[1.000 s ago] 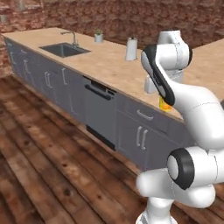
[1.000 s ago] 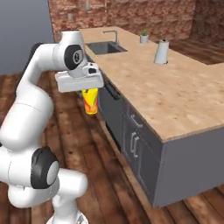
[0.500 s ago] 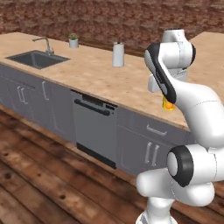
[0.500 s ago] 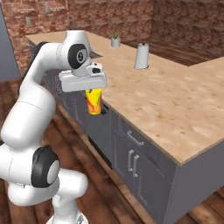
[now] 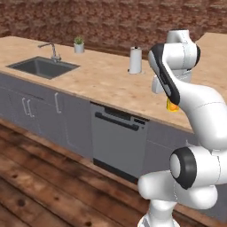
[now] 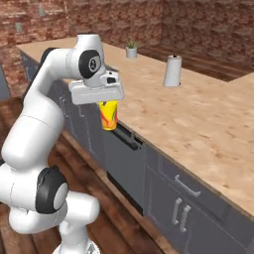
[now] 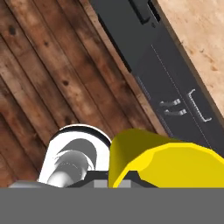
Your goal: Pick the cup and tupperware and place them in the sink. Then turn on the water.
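Observation:
My gripper (image 6: pixel 107 105) is shut on the yellow cup (image 6: pixel 108 115), which has a red-orange band and hangs upright below the hand, out over the floor in front of the counter edge. In the left base view a bit of the cup (image 5: pixel 172 105) peeks out behind my arm. The hand view shows the cup (image 7: pixel 170 162) large and yellow at the bottom. The dark sink (image 5: pixel 42 66) with its grey faucet (image 5: pixel 52 49) lies in the wood-look counter far to the left. No water runs from the faucet. The tupperware is out of view.
A white paper-towel roll (image 5: pixel 135 60) stands at the back of the counter, and a small potted plant (image 5: pixel 79 45) sits behind the sink. A dark dishwasher front (image 5: pixel 119 137) and grey cabinet doors (image 5: pixel 66 120) run below the counter. Wooden floor (image 5: pixel 40 186) spreads in front.
The whole scene has shifted in the base views as the base drives left along the counter; the sink is closer. The cup stays gripped in the same pose.

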